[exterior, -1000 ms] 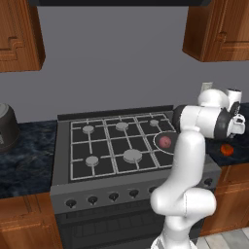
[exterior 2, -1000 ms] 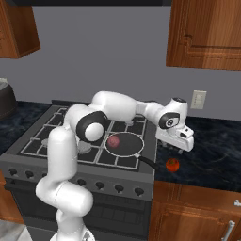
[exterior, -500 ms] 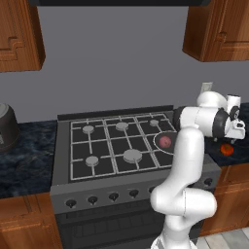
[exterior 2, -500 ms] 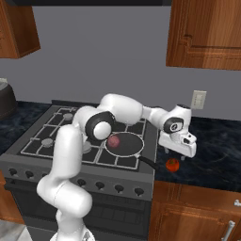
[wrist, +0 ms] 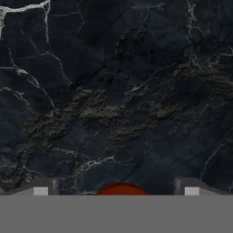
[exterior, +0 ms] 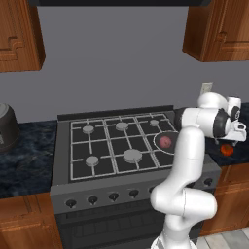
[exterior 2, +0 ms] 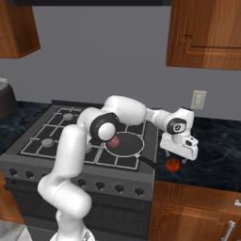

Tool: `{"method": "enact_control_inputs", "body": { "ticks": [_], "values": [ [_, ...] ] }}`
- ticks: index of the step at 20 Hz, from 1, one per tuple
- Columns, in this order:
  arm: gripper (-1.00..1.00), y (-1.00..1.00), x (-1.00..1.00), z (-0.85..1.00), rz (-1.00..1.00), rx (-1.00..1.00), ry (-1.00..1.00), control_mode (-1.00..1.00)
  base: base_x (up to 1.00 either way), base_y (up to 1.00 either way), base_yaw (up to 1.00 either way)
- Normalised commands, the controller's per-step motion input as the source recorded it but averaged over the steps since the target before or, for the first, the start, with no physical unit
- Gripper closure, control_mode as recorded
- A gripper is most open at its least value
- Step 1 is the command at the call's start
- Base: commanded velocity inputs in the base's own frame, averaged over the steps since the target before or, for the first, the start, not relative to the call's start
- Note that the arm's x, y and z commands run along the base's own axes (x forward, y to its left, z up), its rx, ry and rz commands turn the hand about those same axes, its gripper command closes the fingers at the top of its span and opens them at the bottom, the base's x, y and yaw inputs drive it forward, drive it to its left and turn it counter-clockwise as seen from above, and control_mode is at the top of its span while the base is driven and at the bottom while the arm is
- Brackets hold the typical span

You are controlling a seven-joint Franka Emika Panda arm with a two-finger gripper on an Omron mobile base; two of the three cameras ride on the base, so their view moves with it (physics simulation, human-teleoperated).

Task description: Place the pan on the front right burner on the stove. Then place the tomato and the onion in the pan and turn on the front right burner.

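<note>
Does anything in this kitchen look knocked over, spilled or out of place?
Nothing looks spilled or broken. The pan sits flat on the stove with the onion inside it. The one stray thing is the tomato, loose on the dark counter beside the stove, under the open gripper.

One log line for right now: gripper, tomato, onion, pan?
gripper: open, above tomato | tomato: on counter | onion: in pan | pan: on stove
</note>
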Motion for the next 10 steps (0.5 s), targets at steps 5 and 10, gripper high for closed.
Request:
{"method": "enact_control_inputs", "body": {
  "ticks": [5,10],
  "values": [
    [-1.00,0.00,-0.37,-0.02,0.00,0.03,0.04,-1.00,0.00,0.00,0.00],
    [-1.00,0.00,-0.24,-0.09,0.00,0.03,0.05,-1.00,0.00,0.00,0.00]
  ]
}}
